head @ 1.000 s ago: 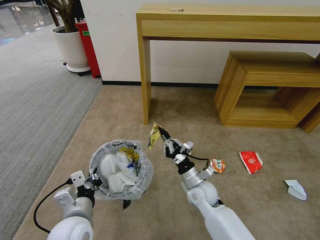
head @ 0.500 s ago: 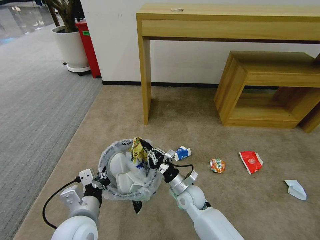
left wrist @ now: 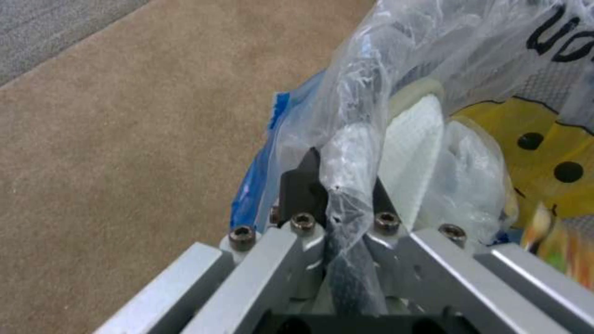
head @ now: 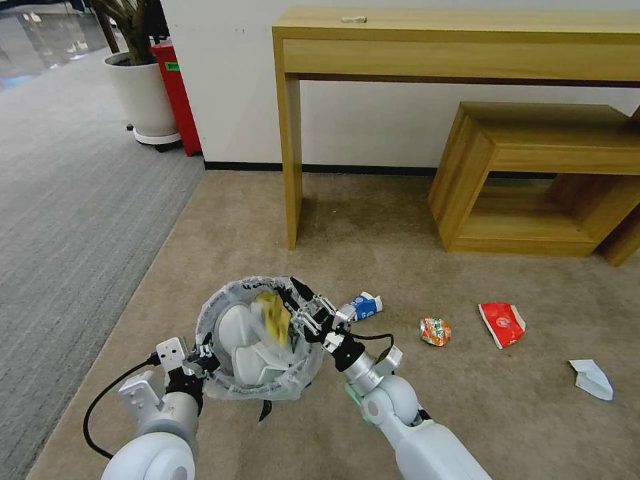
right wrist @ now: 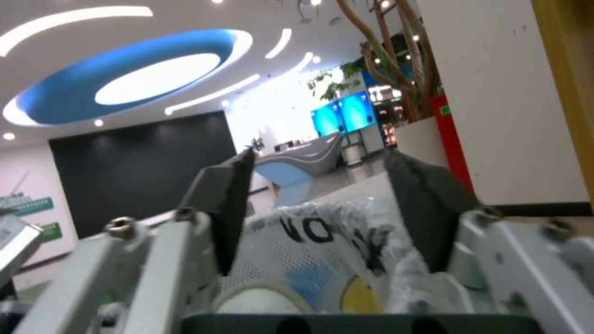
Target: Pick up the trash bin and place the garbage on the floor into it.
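Left gripper (head: 200,357) clamps near rim of trash bin (head: 260,337), fingers (left wrist: 303,185) pinching bag-lined edge; bin held above beige floor (head: 373,227). Right gripper (head: 297,303) over bin's far-right rim, jaws spread wide, holding nothing. Yellow wrapper (head: 275,317) blurred inside bin mouth, above white slippers (head: 243,343). On floor right of bin: blue-white carton (head: 365,305) just beside, crumpled wrapper (head: 435,331), red paper box (head: 503,324), pale-blue scrap (head: 592,379) farthest.
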Motion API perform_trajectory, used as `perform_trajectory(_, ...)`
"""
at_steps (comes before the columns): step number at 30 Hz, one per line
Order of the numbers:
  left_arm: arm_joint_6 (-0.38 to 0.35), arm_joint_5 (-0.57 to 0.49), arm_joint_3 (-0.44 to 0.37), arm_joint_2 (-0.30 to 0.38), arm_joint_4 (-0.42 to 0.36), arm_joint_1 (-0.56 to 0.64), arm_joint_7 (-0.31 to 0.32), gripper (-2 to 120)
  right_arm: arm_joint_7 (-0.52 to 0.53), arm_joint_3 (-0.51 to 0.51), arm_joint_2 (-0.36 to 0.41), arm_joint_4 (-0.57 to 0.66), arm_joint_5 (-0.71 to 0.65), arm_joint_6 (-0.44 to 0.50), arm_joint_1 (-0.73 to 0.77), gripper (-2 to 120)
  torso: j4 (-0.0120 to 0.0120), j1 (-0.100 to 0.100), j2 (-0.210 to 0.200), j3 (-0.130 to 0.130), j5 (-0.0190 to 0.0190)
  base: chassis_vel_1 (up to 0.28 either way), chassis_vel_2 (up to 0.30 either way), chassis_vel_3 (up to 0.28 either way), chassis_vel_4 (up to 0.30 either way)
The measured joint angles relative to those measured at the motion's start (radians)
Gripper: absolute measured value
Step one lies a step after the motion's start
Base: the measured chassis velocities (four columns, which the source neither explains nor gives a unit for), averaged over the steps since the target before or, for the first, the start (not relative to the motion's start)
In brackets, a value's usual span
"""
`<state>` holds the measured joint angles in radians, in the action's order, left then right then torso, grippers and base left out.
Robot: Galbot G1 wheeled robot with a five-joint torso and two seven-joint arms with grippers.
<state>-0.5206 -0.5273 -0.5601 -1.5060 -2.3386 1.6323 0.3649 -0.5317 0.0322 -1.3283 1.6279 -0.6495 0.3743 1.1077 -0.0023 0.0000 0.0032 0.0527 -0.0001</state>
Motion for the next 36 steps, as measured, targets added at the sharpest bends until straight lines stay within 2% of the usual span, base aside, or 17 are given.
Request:
perform_trajectory(2, 0.000, 0.000, 0.000, 0.000, -0.001, 0.001, 0.000, 1, 0.000, 0.002, 0.001, 0.001, 0.002, -0.001, 0.001, 62, 0.0000, 0.000, 0.000, 0.000, 0.0000, 0.000, 0.000, 0.000, 0.000)
perform_trajectory(4, 0.002, -0.002, -0.005, -0.002, -0.003, 0.002, 0.000, 1, 0.003, 0.012, 0.008, 0.013, 0.011, -0.003, 0.011, 75, 0.0000, 0.000, 0.000, 0.000, 0.0001, 0.000, 0.000, 0.000, 0.000)
perform_trajectory(5, 0.002, -0.002, -0.005, -0.002, -0.003, 0.002, 0.000, 1, 0.003, 0.012, 0.008, 0.013, 0.011, -0.003, 0.011, 75, 0.0000, 0.000, 0.000, 0.000, 0.0001, 0.000, 0.000, 0.000, 0.000)
perform_trajectory(8, 0.002, -0.022, -0.039, 0.003, 0.004, -0.009, 0.000, 1, 0.057, 0.052, 0.017, 0.065, 0.017, -0.008, 0.031, 89, 0.0002, 0.000, 0.000, 0.000, 0.0001, 0.000, 0.000, 0.000, 0.000)
perform_trajectory(9, 0.002, -0.022, -0.039, 0.003, 0.004, -0.009, 0.000, 1, 0.057, 0.052, 0.017, 0.065, 0.017, -0.008, 0.031, 89, 0.0002, 0.000, 0.000, 0.000, 0.0001, 0.000, 0.000, 0.000, 0.000)
perform_trajectory(10, 0.002, -0.027, -0.048, 0.005, 0.007, -0.013, 0.001, 1, 0.080, 0.063, 0.018, 0.077, 0.022, -0.011, 0.035, 91, 0.0001, 0.000, 0.000, 0.000, 0.0001, 0.000, 0.000, 0.000, 0.000)
perform_trajectory(11, 0.002, -0.041, -0.080, 0.014, 0.017, -0.027, 0.006, 1, 0.180, 0.116, 0.022, 0.128, 0.058, -0.039, 0.051, 97, 0.0000, 0.000, 0.000, 0.000, 0.0001, 0.000, 0.000, 0.000, 0.000)
perform_trajectory(12, 0.002, -0.045, -0.095, 0.018, 0.022, -0.033, 0.007, 1, 0.234, 0.151, 0.024, 0.151, 0.080, -0.048, 0.059, 99, 0.0001, 0.000, 0.000, 0.000, -0.0001, 0.000, 0.000, 0.000, 0.000)
perform_trajectory(14, 0.002, -0.045, -0.102, 0.020, 0.024, -0.036, 0.008, 1, 0.265, 0.174, 0.024, 0.160, 0.094, -0.050, 0.064, 100, 0.0001, 0.000, 0.000, 0.000, 0.0000, 0.000, 0.000, 0.000, 0.000)
perform_trajectory(15, 0.006, -0.040, -0.122, 0.024, 0.032, -0.044, 0.006, 1, 0.331, 0.238, 0.022, 0.174, 0.132, -0.053, 0.072, 100, -0.0001, 0.000, 0.000, 0.000, 0.0000, 0.000, 0.000, 0.000, 0.000)
perform_trajectory(17, 0.014, -0.030, -0.135, 0.027, 0.040, -0.050, 0.001, 1, 0.369, 0.305, 0.021, 0.174, 0.177, -0.056, 0.079, 100, 0.0001, 0.000, 0.000, 0.000, 0.0003, 0.000, 0.000, 0.000, 0.000)
perform_trajectory(18, 0.014, -0.030, -0.135, 0.027, 0.040, -0.050, 0.001, 1, 0.369, 0.305, 0.021, 0.174, 0.177, -0.056, 0.079, 100, 0.0001, 0.000, 0.000, 0.000, 0.0003, 0.000, 0.000, 0.000, 0.000)
perform_trajectory(19, 0.036, -0.004, -0.152, 0.032, 0.060, -0.057, -0.004, 1, 0.450, 0.410, 0.021, 0.164, 0.293, -0.061, 0.103, 100, -0.0001, 0.000, 0.000, 0.000, -0.0002, 0.000, 0.000, 0.000, 0.000)
perform_trajectory(20, 0.051, 0.009, -0.163, 0.035, 0.076, -0.061, -0.004, 1, 0.507, 0.452, 0.023, 0.161, 0.354, -0.063, 0.126, 100, -0.0001, 0.000, 0.000, 0.000, 0.0004, 0.000, 0.000, 0.000, 0.000)
perform_trajectory(24, 0.079, 0.009, -0.197, 0.044, 0.106, -0.070, -0.004, 1, 0.628, 0.537, 0.027, 0.167, 0.403, -0.045, 0.203, 100, -0.0001, 0.000, 0.000, 0.000, 0.0001, 0.000, 0.000, 0.000, 0.000)
perform_trajectory(31, 0.096, -0.024, -0.267, 0.063, 0.139, -0.087, 0.011, 1, 0.642, 0.655, 0.020, 0.206, 0.407, 0.002, 0.304, 100, -0.0002, 0.000, 0.000, 0.000, 0.0002, 0.000, 0.000, 0.000, 0.000)
perform_trajectory(36, 0.133, 0.015, -0.292, 0.074, 0.160, -0.088, 0.000, 1, 0.643, 0.697, 0.002, 0.254, 0.406, 0.006, 0.348, 100, 0.0001, 0.000, 0.000, 0.000, -0.0001, 0.000, 0.000, 0.000, 0.000)
